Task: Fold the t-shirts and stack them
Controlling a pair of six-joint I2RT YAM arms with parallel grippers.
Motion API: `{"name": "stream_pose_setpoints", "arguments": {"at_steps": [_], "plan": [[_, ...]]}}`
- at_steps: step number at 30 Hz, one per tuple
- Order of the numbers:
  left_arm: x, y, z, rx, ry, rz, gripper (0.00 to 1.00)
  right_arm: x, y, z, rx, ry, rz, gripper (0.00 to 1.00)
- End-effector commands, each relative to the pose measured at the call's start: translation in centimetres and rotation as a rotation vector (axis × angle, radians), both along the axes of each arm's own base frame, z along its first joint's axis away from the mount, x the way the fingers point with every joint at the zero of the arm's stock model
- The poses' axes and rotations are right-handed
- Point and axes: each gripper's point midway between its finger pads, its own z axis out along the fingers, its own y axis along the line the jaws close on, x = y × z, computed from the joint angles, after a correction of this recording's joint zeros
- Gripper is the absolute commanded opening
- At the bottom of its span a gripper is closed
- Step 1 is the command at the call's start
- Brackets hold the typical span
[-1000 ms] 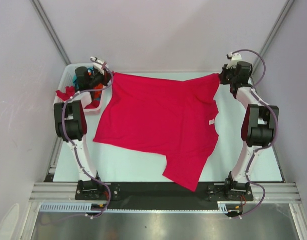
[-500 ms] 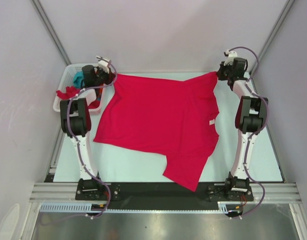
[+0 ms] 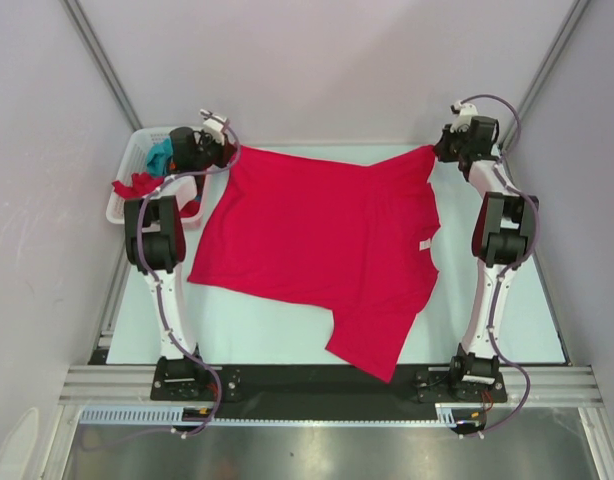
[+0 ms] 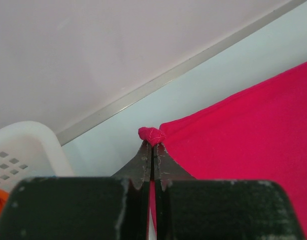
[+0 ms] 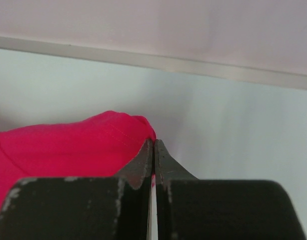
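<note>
Left and right jaws each clench a far corner of the red t-shirt (image 3: 317,235), which lies spread over the desk (image 3: 257,325) between them.

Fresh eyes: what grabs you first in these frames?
A big crimson t-shirt lies spread across the middle of the table. The left claw and right claw, both shut, pinch its two far corners. A white basket at far left holds more cloth, teal and red.

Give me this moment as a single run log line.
red t-shirt: spread out, unfolded | left claw: shut on far-left corner | right claw: shut on far-right corner | teal shirt: in basket
</note>
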Motion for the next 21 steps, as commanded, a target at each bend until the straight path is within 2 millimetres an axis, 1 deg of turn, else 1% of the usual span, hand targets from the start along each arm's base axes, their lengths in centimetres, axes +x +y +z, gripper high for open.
{"name": "stream_pose_setpoints", "arguments": {"at_steps": [1,2,3,4,5,6,7,8,9,10,11,12,13,14,15,16,17,18,19,20,21], "plan": [[0.0,-0.7,2.7,0.069,-0.124,-0.086,0.0,-1.9,0.0,6.7,-0.004,-0.128,0.027,0.0],[-0.4,-0.8,3.6,0.066,-0.15,-0.104,0.0,-2.6,0.2,8.1,-0.005,-0.151,0.031,0.0],[-0.6,-0.8,3.7,0.062,-0.155,-0.108,0.0,-3.1,0.4,8.5,0.002,-0.156,0.038,0.0],[-1.2,-0.8,3.0,0.059,-0.144,-0.111,0.0,-3.8,0.5,7.6,0.005,-0.141,0.038,0.0],[-1.4,-0.8,3.2,0.062,-0.157,-0.111,0.0,-4.2,0.6,7.9,0.009,-0.145,0.038,0.0],[-1.6,-0.7,3.9,0.062,-0.166,-0.109,0.0,-4.8,0.8,9.3,0.012,-0.167,0.041,0.0],[-2.0,-0.3,3.5,0.059,-0.157,-0.106,0.0,-5.4,1.0,8.9,0.016,-0.156,0.045,0.0],[-2.2,0.0,4.0,0.054,-0.171,-0.1,0.0,-5.9,1.2,9.3,0.021,-0.161,0.049,0.0],[-2.7,0.2,4.1,0.052,-0.171,-0.096,0.0,-6.4,1.4,10.7,0.025,-0.181,0.059,0.0],[-2.9,0.6,4.5,0.052,-0.183,-0.088,0.0,-7.0,1.8,10.6,0.033,-0.174,0.066,0.0],[-3.2,0.7,4.7,0.054,-0.188,-0.089,0.0,-7.5,2.1,11.0,0.036,-0.178,0.076,0.0],[-3.8,0.7,5.0,0.059,-0.195,-0.09,0.0,-8.2,2.5,12.3,0.036,-0.195,0.09,0.0],[-3.9,1.1,5.2,0.066,-0.209,-0.082,0.0,-8.6,2.8,12.4,0.031,-0.193,0.098,0.0],[-4.2,1.3,5.3,0.069,-0.212,-0.08,0.0,-9.2,3.5,12.1,0.026,-0.181,0.113,0.0],[-4.6,1.3,5.0,0.071,-0.207,-0.083,0.0,-9.8,3.8,12.7,0.012,-0.182,0.109,0.0],[-4.8,1.6,5.7,0.078,-0.226,-0.077,0.0,-10.2,4.0,12.8,-0.011,-0.185,0.115,0.0],[-5.0,1.7,5.9,0.081,-0.231,-0.072,0.0,-10.8,4.3,12.3,-0.021,-0.171,0.117,0.0],[-5.4,1.8,5.6,0.082,-0.227,-0.073,0.0,-11.2,4.6,12.3,-0.031,-0.171,0.112,0.0],[-5.6,1.8,6.2,0.086,-0.244,-0.071,0.0,-11.8,4.6,13.4,-0.04,-0.19,0.113,0.0],[-5.7,1.9,6.3,0.088,-0.246,-0.07,0.0,-12.2,4.8,13.5,-0.038,-0.192,0.115,0.0],[-6.0,1.9,6.1,0.087,-0.243,-0.068,0.0,-12.6,4.9,13.3,-0.035,-0.182,0.118,0.0]]}}
